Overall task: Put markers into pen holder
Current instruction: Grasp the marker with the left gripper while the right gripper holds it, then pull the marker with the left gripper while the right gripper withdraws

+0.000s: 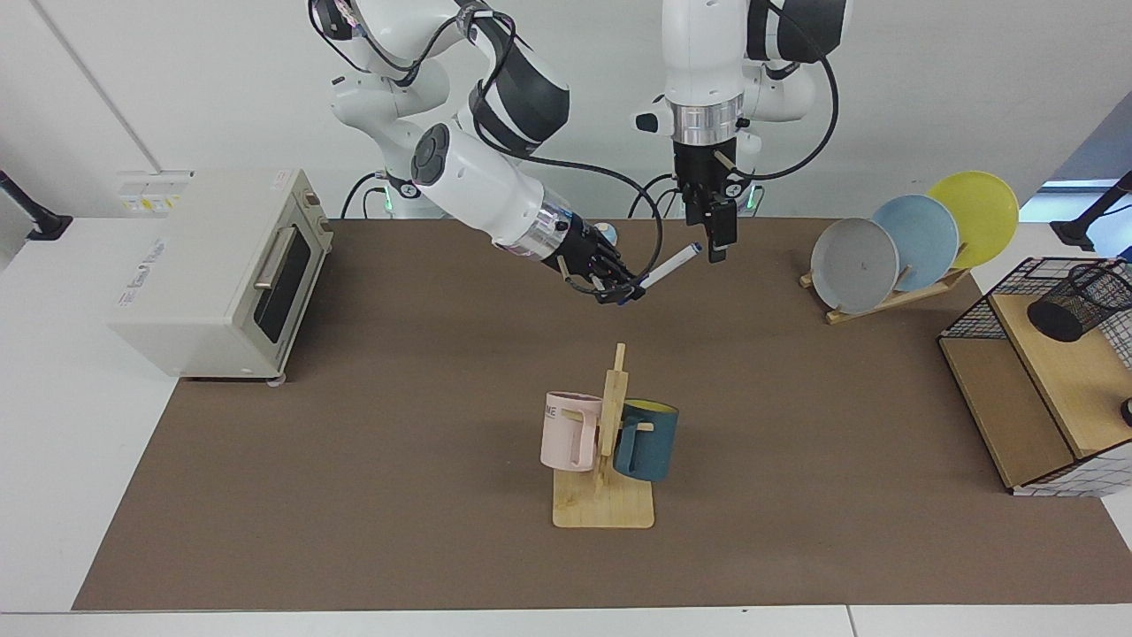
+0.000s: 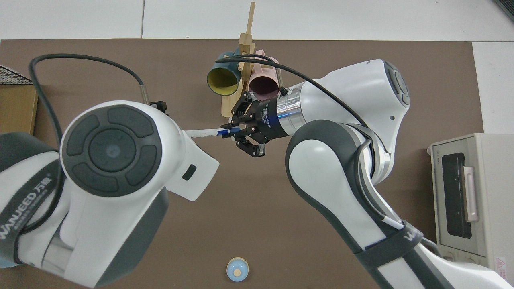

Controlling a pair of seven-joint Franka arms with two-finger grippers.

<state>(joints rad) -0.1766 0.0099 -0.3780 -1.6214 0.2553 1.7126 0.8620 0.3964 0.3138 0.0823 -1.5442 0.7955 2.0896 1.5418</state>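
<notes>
The right pincer (image 1: pixel 623 290) pinches the marker (image 1: pixel 669 265) by one end, clear above the worktop (image 1: pixel 398 460), the barrel's long axis running toward two o'clock in the facing view. Its free blue tip sits just beside the left pincer (image 1: pixel 718 241), which hangs point-down at that end; its fingers are spread. The holder (image 1: pixel 1077 303) lies far off at three o'clock, nearer the left arm, so a handover looks likely.
</notes>
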